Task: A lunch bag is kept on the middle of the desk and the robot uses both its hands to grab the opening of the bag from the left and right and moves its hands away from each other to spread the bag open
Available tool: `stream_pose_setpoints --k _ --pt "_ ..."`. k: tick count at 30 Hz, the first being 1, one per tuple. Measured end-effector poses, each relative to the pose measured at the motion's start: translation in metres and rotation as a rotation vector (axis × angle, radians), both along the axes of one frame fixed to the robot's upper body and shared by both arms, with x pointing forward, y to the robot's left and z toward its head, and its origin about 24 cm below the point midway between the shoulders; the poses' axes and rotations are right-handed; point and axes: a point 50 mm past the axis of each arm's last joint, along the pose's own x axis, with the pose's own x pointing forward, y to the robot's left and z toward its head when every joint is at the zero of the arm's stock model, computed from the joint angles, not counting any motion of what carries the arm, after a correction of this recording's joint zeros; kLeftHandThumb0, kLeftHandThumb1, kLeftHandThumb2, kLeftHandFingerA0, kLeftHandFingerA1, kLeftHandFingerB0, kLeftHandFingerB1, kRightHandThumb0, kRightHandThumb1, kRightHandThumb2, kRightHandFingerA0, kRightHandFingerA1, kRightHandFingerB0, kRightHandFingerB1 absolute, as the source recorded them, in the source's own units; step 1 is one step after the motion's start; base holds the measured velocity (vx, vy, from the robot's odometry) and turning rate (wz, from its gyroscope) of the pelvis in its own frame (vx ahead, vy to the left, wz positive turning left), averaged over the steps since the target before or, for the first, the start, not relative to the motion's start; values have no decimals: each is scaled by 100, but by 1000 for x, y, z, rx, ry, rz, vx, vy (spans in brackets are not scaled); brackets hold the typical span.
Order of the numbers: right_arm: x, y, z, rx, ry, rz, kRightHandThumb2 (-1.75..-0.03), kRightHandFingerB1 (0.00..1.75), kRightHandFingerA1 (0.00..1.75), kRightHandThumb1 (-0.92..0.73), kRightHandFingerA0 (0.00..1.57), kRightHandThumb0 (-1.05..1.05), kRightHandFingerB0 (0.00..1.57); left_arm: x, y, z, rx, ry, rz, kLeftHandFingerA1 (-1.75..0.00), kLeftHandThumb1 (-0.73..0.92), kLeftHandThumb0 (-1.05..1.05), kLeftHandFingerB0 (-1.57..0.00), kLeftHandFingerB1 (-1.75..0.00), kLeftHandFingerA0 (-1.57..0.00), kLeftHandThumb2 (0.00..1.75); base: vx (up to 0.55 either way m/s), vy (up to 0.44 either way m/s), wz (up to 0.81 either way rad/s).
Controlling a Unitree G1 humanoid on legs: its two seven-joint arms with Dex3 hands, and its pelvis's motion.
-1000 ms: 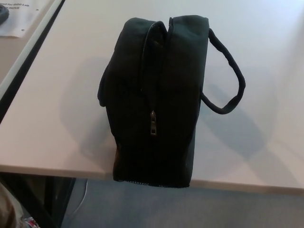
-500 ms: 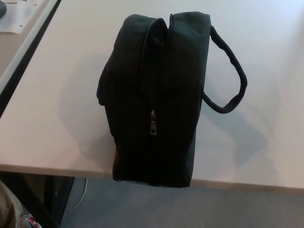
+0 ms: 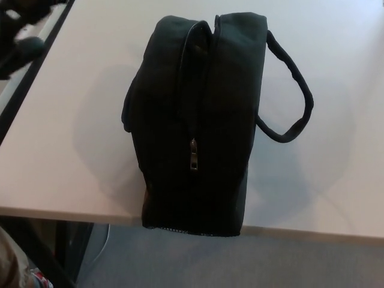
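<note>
The lunch bag (image 3: 195, 120) stands upright on the white desk (image 3: 336, 72), near the middle but close to the near edge, its near end slightly overhanging that edge. The opening runs from far to near along the top; I see it parted a little at the far end and drawn together toward the zipper pull (image 3: 193, 163), which hangs partway down the near end. One carry handle (image 3: 294, 90) loops out to the right and sticks out in the air above the desk.

What has changed: half a second ago the far left corner showed only a sheet of paper beyond the desk edge. Now a dark shape occupies that corner, which I take to be the left hand (image 3: 21, 30) coming into view. It is well apart from the bag and touching nothing I can identify. It is too blurred and cropped for me to tell whether it is open or closed. The right hand does not show at all. The bag itself has not moved.

My assessment: the approach has only begun. Neither side of the opening is gripped, and no spreading has started. The next move calls for the left hand to reach the left lip of the opening while the right arrives opposite.
</note>
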Motion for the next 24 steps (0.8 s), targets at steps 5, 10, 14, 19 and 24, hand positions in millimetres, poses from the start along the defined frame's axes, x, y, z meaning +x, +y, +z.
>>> stream_pose_setpoints --k 5,10,14,19,24 --pt "5 16 0 -90 15 14 -60 27 37 -64 36 -42 15 3 -17 -8 103 6 -63 -43 40 -3 -32 -35 -42 80 0 0 0" --pt "9 35 -1 -215 26 35 -59 28 38 -60 39 -39 19 4 -34 -24 221 21 -147 -44 41 -7 -31 -35 -42 74 0 0 0" --pt "11 47 -11 -321 50 60 -59 28 37 -62 36 -39 18 3 -44 -36 304 33 -211 -60 33 -9 -19 -54 -32 91 0 0 0" --pt "11 58 -27 -447 89 91 -60 28 38 -63 37 -40 20 1 -52 -45 377 27 -279 -60 33 -9 -19 -54 -31 90 0 0 0" --pt "7 67 -42 -583 120 142 -60 27 37 -64 34 -42 16 -1 -55 -53 437 13 -343 -44 45 -8 -32 -36 -40 68 0 0 0"
